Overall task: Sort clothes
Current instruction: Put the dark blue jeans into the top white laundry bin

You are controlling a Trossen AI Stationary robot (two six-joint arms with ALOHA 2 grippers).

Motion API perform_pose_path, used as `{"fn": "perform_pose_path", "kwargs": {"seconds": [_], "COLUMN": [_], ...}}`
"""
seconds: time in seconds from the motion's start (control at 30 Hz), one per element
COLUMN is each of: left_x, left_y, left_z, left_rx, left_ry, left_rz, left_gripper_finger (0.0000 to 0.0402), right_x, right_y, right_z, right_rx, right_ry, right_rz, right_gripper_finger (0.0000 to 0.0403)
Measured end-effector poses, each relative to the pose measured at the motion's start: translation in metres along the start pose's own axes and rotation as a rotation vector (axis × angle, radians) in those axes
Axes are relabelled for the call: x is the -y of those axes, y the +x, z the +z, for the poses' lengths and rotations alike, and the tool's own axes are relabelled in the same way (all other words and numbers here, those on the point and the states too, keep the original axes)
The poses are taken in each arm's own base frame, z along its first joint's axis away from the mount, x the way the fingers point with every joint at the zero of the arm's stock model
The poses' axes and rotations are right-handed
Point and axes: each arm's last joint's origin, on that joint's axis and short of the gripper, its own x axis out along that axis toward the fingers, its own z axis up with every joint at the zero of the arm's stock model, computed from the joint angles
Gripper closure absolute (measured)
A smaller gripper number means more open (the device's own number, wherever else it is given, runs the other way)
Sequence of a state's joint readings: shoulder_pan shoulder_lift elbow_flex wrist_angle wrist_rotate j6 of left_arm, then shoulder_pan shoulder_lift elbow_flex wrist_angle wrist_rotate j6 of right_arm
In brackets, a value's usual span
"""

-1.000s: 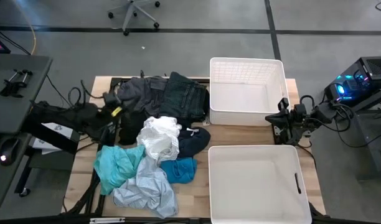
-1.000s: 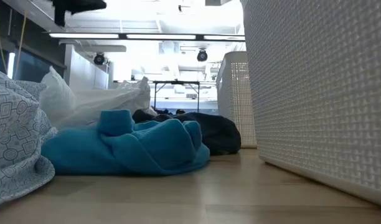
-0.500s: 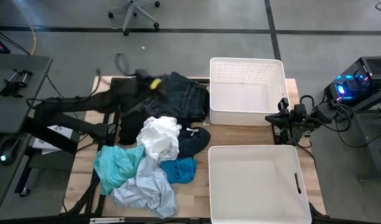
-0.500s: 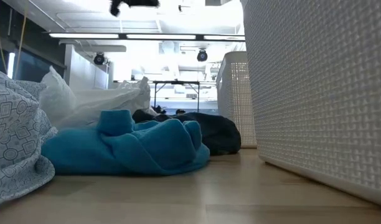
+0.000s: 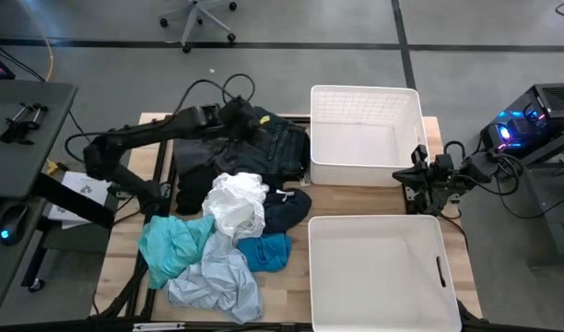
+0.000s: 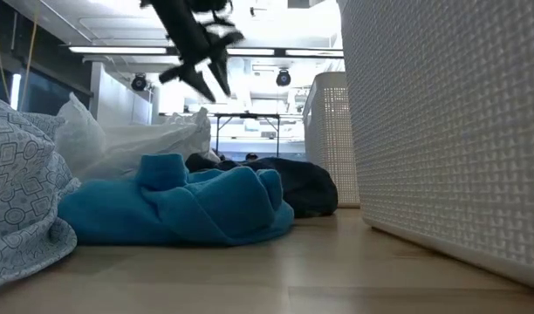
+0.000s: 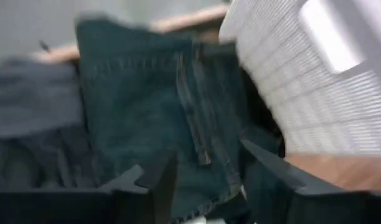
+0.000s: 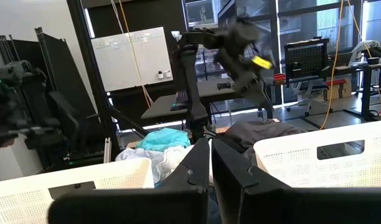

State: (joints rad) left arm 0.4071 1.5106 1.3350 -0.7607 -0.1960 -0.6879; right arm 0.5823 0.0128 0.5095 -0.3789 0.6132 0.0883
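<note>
A: Clothes?
B: Piled on the table's (image 5: 282,281) left half; dark jeans (image 5: 275,143) at the far end beside 1 of 2 white bins (image 5: 365,136).
A: Grippers?
B: Left gripper (image 5: 248,124) above the jeans, fingers spread, empty. Right gripper (image 5: 417,169) between the bins, fingers pressed together.

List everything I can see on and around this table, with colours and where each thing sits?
Dark denim jeans: one, far edge of the table, beside the far bin.
Charcoal grey garment: one, beside the jeans.
Crumpled white garment: one, middle of the pile.
Navy garment: one, beside the white one.
Teal garments: two, one on the pile's left, one towards the near bin.
Pale blue patterned garment: one, near edge.
White slatted plastic bins: two, far and near, right half.
Wooden table: one.
Office chair: one, on the floor beyond.
Left pincer: open, above the jeans.
Right pincer: shut, between the bins.
</note>
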Motion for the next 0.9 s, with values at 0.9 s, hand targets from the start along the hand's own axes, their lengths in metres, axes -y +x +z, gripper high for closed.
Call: {"fn": "perform_pose_path", "kwargs": {"seconds": [0.9], "left_x": [-0.063], "left_y": [0.133], "left_z": [-0.033], "left_rx": [-0.401], "left_ry": [0.003], "left_rz": [-0.065], "left_gripper_finger": [0.0175], "right_x": [0.000], "right_y": [0.000], "right_z": [0.000], "right_rx": [0.000], "right_ry": [0.000], "right_rz": [0.000], "right_gripper_finger": [0.0398]}}
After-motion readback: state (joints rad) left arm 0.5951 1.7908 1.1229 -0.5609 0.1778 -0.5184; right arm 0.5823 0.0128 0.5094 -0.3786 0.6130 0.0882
